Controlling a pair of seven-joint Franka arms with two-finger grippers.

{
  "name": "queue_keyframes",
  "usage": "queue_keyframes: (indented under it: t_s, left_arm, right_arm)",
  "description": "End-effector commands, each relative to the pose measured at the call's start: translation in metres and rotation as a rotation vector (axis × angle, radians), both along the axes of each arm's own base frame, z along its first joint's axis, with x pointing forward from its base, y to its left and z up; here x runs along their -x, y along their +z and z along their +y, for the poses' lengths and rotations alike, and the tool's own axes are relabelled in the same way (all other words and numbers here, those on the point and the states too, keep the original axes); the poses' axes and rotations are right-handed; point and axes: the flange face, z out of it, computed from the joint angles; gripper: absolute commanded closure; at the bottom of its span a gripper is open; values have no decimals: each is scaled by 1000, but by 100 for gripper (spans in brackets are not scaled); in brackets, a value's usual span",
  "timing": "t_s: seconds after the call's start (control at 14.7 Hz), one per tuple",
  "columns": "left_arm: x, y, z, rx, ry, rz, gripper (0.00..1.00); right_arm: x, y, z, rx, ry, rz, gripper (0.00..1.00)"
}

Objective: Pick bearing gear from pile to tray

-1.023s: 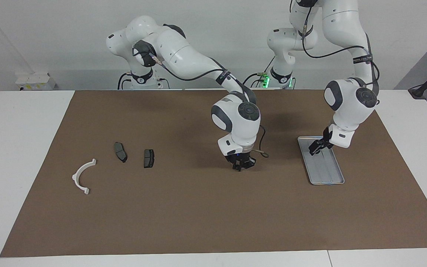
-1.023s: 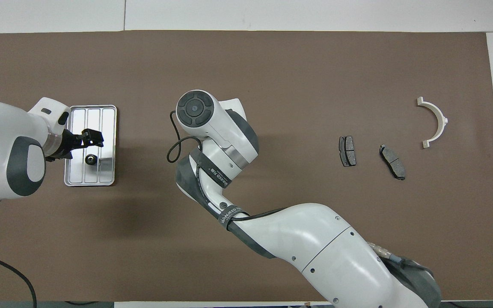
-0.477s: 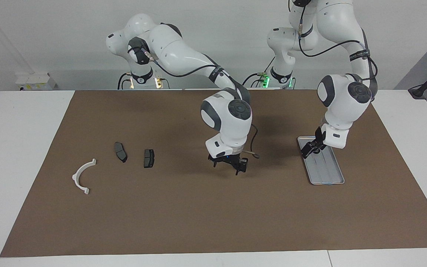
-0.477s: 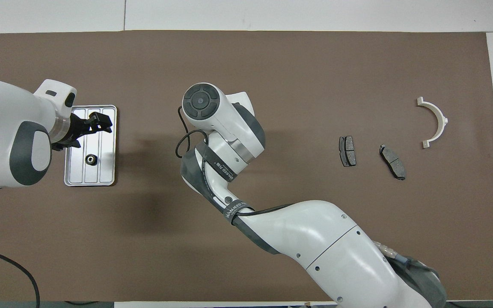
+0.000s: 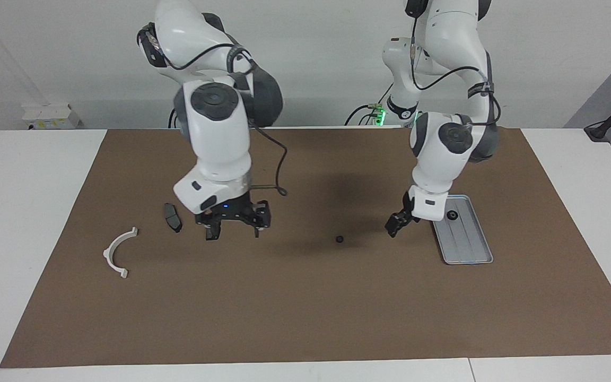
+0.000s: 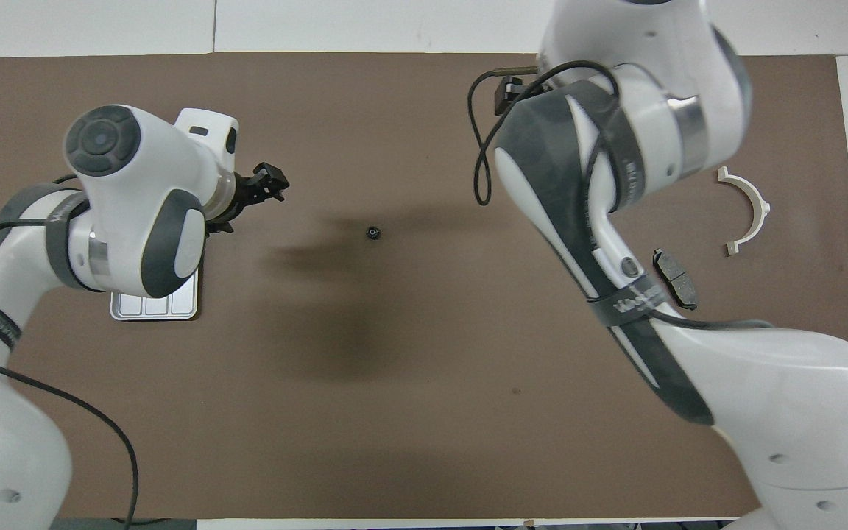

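A small black round bearing gear (image 5: 340,239) lies alone on the brown mat, also seen from overhead (image 6: 372,233). A second one (image 5: 451,215) lies in the silver tray (image 5: 470,249), which my left arm mostly covers from overhead (image 6: 153,308). My left gripper (image 5: 394,225) is open and empty, raised over the mat between the tray and the loose gear (image 6: 268,184). My right gripper (image 5: 234,232) is open and empty, high over the brake pads. One pad (image 5: 173,217) shows beside it (image 6: 674,278); the other is hidden. The white half-ring bracket (image 5: 120,252) lies toward the right arm's end.
The brown mat (image 5: 305,307) covers most of the white table. My right arm's upper links hide the mat around the pads in the overhead view. The bracket also shows from overhead (image 6: 744,210), farther from the robots than the visible pad.
My right arm swung from the mat's middle to over the brake pads, uncovering the loose black gear. My left gripper left the tray, where it dropped a gear, and moved toward the middle.
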Motion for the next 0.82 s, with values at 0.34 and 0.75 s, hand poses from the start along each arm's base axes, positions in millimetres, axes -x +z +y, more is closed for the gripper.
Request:
queue_keyframes:
  t_s: [0.34,0.75]
  left_arm:
    - [-9,-61,-101,-56,50,75,0]
    - [12,-75,-133,-47,64,47,2]
  right_arm:
    - [41,91,-137,-43,111,62,0]
    - [108,131,-154,-19,105,106,0]
